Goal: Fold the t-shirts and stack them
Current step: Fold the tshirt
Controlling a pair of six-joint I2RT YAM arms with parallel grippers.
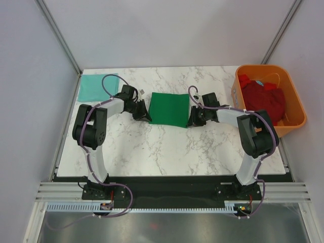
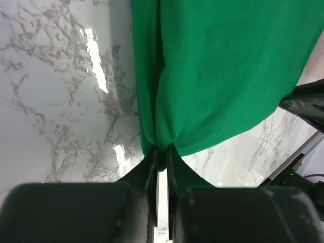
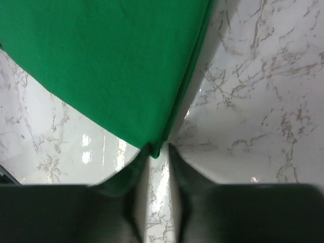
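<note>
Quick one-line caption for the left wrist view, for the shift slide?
Left gripper pinches the gathered edge of the green t-shirt lying on the marble table.

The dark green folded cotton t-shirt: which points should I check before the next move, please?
1. Left pincer pinches a near corner of the dark green folded cotton t-shirt: ok.
2. Right pincer closed on the other near corner: cannot tell; the corner sits between its jaws, a gap shows.
3. Green t-shirt lies flat as a rectangle: ok.
4. Pale teal folded t-shirt lies at the far left corner of the white marble table: ok.
5. Dark red t-shirts folded: not ok; they lie crumpled in the orange plastic tub.
</note>
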